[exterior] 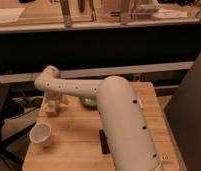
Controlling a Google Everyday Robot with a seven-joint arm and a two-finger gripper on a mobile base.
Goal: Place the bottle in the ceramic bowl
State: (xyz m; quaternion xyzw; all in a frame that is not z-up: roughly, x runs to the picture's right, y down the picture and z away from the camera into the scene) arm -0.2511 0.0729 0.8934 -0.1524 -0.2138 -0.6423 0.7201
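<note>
My gripper (54,106) hangs down from the arm's wrist (47,80) over the far left part of the wooden table (69,150). A whitish-beige shape sits at the gripper. It may be the bottle, but I cannot separate it from the gripper. The ceramic bowl (87,103) is green and sits right of the gripper at the table's far middle. It is mostly hidden behind my arm.
A white paper cup (40,134) stands at the table's front left. A dark flat object (104,142) lies beside my arm near the middle front. My large white arm (124,130) covers the table's right half. A dark counter front runs behind the table.
</note>
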